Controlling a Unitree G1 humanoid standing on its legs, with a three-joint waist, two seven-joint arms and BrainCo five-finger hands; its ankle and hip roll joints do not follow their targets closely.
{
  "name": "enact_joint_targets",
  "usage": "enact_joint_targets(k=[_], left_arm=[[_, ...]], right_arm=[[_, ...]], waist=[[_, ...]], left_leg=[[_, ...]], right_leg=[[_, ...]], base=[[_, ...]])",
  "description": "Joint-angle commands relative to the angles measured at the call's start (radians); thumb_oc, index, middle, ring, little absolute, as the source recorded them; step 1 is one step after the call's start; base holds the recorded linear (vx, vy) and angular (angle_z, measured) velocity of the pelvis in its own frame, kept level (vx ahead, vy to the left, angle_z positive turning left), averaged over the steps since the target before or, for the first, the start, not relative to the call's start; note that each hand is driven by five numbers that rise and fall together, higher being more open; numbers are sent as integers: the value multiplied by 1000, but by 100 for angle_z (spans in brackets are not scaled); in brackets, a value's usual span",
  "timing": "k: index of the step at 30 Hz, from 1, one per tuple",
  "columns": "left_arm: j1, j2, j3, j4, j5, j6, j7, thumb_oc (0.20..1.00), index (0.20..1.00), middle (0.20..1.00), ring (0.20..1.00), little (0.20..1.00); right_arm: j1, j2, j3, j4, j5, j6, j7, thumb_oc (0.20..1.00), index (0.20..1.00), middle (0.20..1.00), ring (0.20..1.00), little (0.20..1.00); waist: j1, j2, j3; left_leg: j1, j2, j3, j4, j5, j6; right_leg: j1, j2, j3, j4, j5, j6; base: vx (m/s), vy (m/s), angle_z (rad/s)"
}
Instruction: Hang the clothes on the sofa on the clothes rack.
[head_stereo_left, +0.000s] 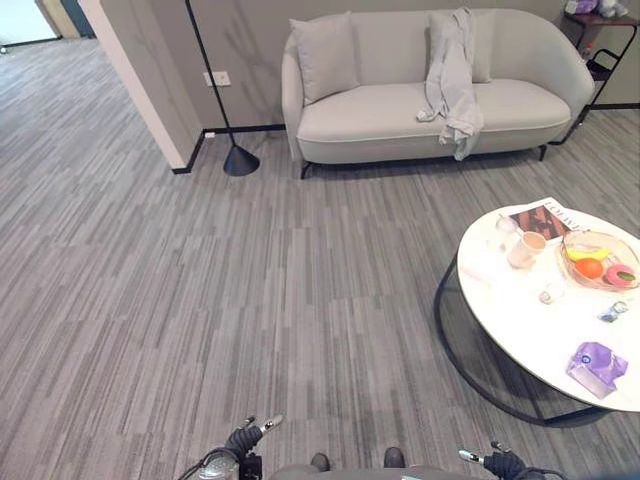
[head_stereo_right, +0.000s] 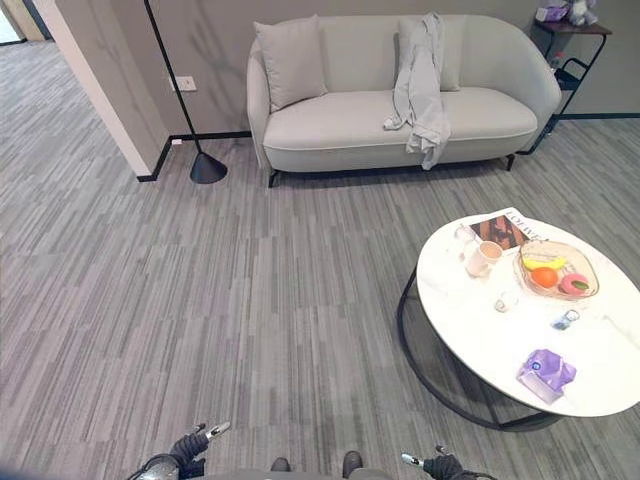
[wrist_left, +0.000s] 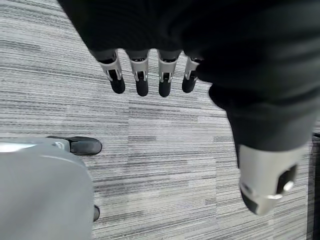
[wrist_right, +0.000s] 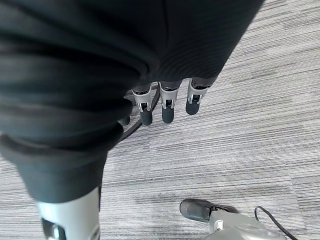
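Note:
A light grey garment (head_stereo_left: 452, 80) is draped over the backrest and seat of the pale sofa (head_stereo_left: 380, 110) at the far side of the room, its lower end hanging past the seat's front edge. My left hand (head_stereo_left: 243, 437) hangs low at the bottom edge, far from the sofa, with fingers (wrist_left: 141, 77) straight and nothing in them. My right hand (head_stereo_left: 497, 461) hangs at the bottom right, its fingers (wrist_right: 167, 107) straight and empty too.
A round white table (head_stereo_left: 520, 320) on a dark ring frame stands to the right, bearing a cup, a fruit bowl (head_stereo_left: 598, 262), a magazine and a purple packet. A floor lamp's black base (head_stereo_left: 240, 160) and a wall corner (head_stereo_left: 150, 110) are left of the sofa. A dark shelf (head_stereo_left: 600, 50) stands at the far right.

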Motion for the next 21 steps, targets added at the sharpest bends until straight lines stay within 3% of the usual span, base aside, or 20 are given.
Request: enact_joint_targets(k=[1, 21], left_arm=[[-62, 16, 5, 58, 0, -27, 4, 1000, 1000, 1000, 1000, 1000], [-56, 24, -6, 24, -10, -17, -6, 1000, 1000, 1000, 1000, 1000]], right_arm=[[-29, -12, 25, 10, 23, -21, -10, 1000, 1000, 1000, 1000, 1000], [-13, -23, 20, -24, 37, -23, 3, 1000, 1000, 1000, 1000, 1000]], waist=[[10, -23, -27], [-2, -24, -25]], left_leg=[[-32, -25, 15, 1, -49, -34], [-27, -7, 17, 1, -46, -40]], right_leg=[[18, -54, -38, 8, -41, 83], [10, -34, -17, 8, -51, 72]], base=[[0, 0, 0], [9, -19, -2]])
